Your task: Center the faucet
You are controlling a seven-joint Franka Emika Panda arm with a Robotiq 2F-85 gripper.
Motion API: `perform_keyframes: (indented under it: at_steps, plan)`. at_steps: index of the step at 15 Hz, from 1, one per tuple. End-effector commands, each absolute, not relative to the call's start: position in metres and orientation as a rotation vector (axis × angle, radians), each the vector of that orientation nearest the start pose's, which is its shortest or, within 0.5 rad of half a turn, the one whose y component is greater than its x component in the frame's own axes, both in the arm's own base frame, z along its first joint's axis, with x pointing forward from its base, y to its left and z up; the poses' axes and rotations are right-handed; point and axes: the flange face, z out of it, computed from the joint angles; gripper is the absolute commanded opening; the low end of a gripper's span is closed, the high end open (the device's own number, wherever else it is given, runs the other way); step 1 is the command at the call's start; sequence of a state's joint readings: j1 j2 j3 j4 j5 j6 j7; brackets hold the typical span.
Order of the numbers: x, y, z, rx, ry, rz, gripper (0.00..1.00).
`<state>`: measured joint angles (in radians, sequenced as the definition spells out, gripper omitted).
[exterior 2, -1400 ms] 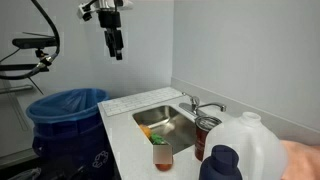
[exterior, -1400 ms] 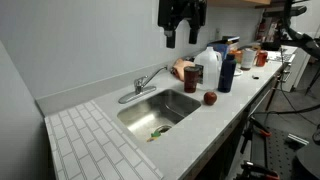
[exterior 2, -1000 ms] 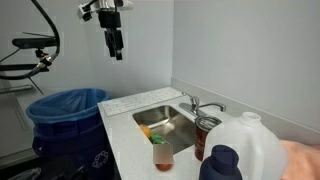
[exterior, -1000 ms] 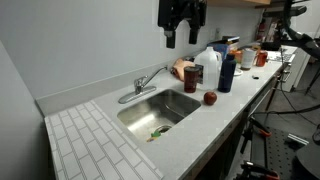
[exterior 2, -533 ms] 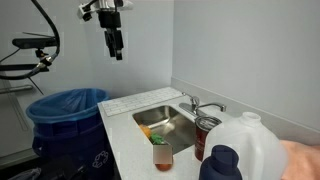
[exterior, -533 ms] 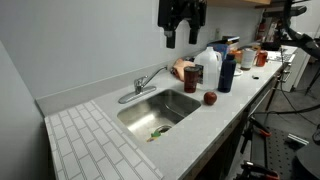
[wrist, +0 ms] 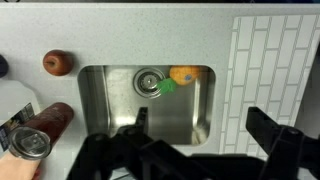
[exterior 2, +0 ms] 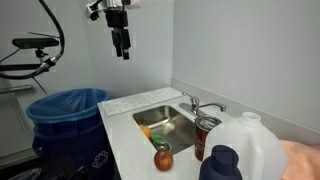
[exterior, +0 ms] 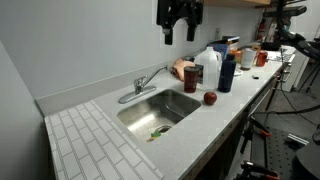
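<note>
The chrome faucet (exterior: 140,86) stands at the back of the steel sink (exterior: 185,111), its long spout swung out away from the tiled side. It also shows in an exterior view (exterior 2: 201,105). My gripper (exterior: 180,32) hangs high above the counter, open and empty, well clear of the faucet; it shows in both exterior views (exterior 2: 122,46). In the wrist view the open fingers (wrist: 200,116) frame the sink (wrist: 110,100) from above. A bright streak near the sink's lower right is light reflecting off the steel wall.
An orange and green item (wrist: 178,77) lies in the sink by the drain (wrist: 148,82). An apple (exterior: 210,98), a white jug (exterior: 209,68), a blue bottle (exterior: 227,72) and a jar (wrist: 38,128) crowd the counter. White tiles (exterior: 90,140) lie beside the sink. A blue bin (exterior 2: 62,108) stands below.
The gripper has shifted a little sideways, still high above the sink. The faucet has not moved.
</note>
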<state>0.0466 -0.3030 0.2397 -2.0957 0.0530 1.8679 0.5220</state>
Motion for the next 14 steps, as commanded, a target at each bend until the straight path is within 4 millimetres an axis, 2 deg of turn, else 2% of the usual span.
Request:
perform_keyframes:
  at_steps: [1,4,6,9,14]
  plan:
    - [0.491,0.116,0.566,-3.132,0.493,-0.151,1.00]
    - [0.523,0.088,0.570,-3.173,0.535,-0.208,1.00]
    - [0.545,0.068,0.562,-3.193,0.548,-0.243,1.00]
    - [0.577,0.045,0.539,-3.214,0.562,-0.325,1.00]
    - [0.619,0.026,0.516,-3.203,0.595,-0.525,1.00]
